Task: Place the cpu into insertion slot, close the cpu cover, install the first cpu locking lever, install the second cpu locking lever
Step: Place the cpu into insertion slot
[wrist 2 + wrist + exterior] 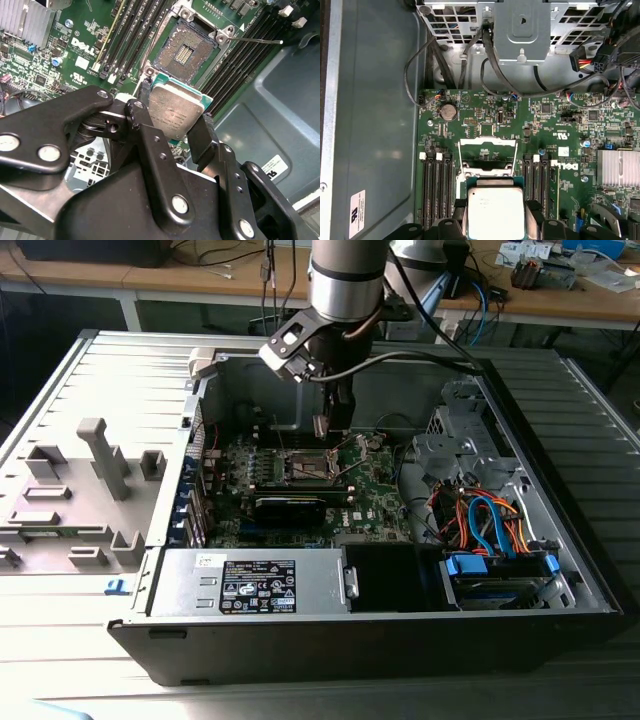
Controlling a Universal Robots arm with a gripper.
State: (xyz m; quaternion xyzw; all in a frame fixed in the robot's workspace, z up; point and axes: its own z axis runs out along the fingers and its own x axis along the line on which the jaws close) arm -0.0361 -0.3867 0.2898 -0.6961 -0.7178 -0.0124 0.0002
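Firmly pinched along two opposite edges, the cpu point(176, 112) hangs just above the green circuit board, clear of the insertion slot point(185, 50) and not seated in it. The chip is a flat square with a dull, scuffed silver-grey metal top on a green-edged base. The gripper point(174, 120) is drawn in to a narrow span, no wider than the chip, with its black fingers point(201, 139) pressing against the chip's sides.

The slot lies bare near the chip: a square socket with a dark, gold-speckled centre, a thin metal frame and screw heads at its corners. In the first wrist view the cpu cover point(487, 149), a thin silvery frame with a large cut-out middle, stands tilted up and open. A thin wire lever point(257, 40) sticks out sideways across the board.

Long black memory slots point(436, 185) flank the socket closely on both sides, and a finned heatsink point(618, 167) stands well apart. In the exterior view the arm reaches down into the open computer case point(400, 635), hemmed by sheet-metal walls, a drive cage point(460, 440) and a power supply point(250, 585). The case lies on a ribbed grey desk point(70, 660).
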